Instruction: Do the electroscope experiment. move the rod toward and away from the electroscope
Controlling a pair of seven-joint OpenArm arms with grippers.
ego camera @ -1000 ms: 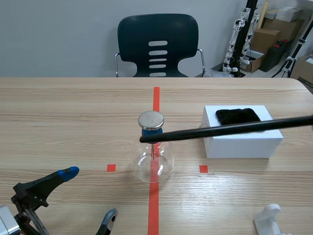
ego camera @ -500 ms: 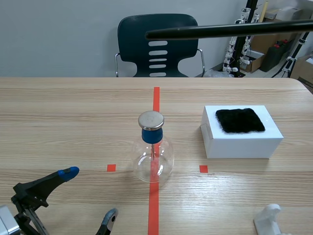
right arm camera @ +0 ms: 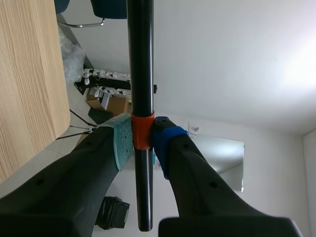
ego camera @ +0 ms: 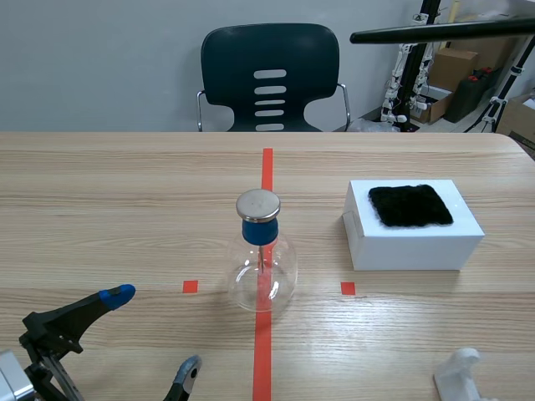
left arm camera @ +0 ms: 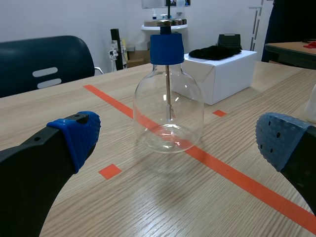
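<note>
Wooden table (ego camera: 125,184) fills our scene view, with the glass electroscope (ego camera: 262,255) at its centre; the black rod (ego camera: 443,32), beside the electroscope's cap a second ago, now sits high in the upper right of the frame, so we judge the away stroke nearly done. Our right gripper (right arm camera: 142,136) is raised and clamps the rod at its orange band; our left gripper (left arm camera: 178,138) sits spread wide at lower left.

Left end effector (left arm camera: 180,138) spread, right (right arm camera: 142,140) clamped.
</note>
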